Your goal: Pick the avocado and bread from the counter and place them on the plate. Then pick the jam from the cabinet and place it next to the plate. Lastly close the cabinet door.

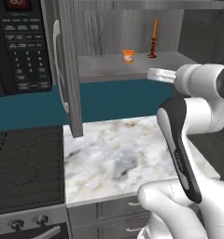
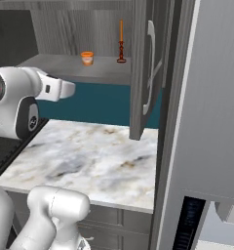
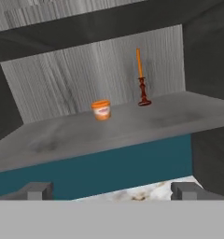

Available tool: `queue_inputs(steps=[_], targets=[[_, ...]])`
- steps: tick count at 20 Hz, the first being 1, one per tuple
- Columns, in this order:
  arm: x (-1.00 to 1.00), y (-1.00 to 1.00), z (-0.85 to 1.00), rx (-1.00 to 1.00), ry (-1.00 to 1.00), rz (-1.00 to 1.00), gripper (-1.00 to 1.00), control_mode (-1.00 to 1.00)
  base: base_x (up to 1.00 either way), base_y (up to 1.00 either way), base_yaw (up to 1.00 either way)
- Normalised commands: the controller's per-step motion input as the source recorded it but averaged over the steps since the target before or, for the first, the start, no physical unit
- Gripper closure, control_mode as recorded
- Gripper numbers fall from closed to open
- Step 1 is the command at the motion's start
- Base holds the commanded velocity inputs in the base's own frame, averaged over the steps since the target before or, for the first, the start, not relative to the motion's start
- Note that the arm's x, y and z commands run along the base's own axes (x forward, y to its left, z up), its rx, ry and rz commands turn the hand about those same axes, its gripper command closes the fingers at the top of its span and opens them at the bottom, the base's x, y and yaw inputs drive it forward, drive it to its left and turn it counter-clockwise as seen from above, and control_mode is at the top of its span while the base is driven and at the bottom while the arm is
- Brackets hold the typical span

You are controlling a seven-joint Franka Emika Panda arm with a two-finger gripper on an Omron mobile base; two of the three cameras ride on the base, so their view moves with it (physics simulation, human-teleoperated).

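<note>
Jam (image 3: 101, 110) is a small squat orange jar with a paler top band and a pale label on the front, standing upright on the cabinet (image 1: 132, 65) shelf, toward the back wall. Just to its side, apart from it, stands a dark-red candlestick (image 3: 143, 95) with a thin orange candle. Cabinet door (image 1: 69, 70) hangs open, grey wood-grain, long silver bar handle. Below the shelf a teal wall strip, then the marble counter (image 1: 114, 154). Gripper (image 3: 112, 191) is spread wide, holding nothing, fingertips (image 3: 37, 190) apart at the bottom of the hand view, facing the shelf, well short of the jam. Microwave (image 1: 20, 46) and stove (image 1: 25, 163) sit left of the counter.
</note>
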Motion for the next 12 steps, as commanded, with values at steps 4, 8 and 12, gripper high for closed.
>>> queue_inputs(steps=[4, 8, 12], targets=[[0.08, 0.04, 0.0, -0.08, 0.06, 0.06, -1.0, -1.0, 0.0, 0.0, 0.0], [0.0, 0.06, 0.0, -0.09, 0.01, 0.06, -1.0, -1.0, 0.0, 0.0, 0.0], [0.0, 0.02, 0.01, -0.03, 0.0, 0.01, -1.0, -1.0, 0.0, 0.0, 0.0]])
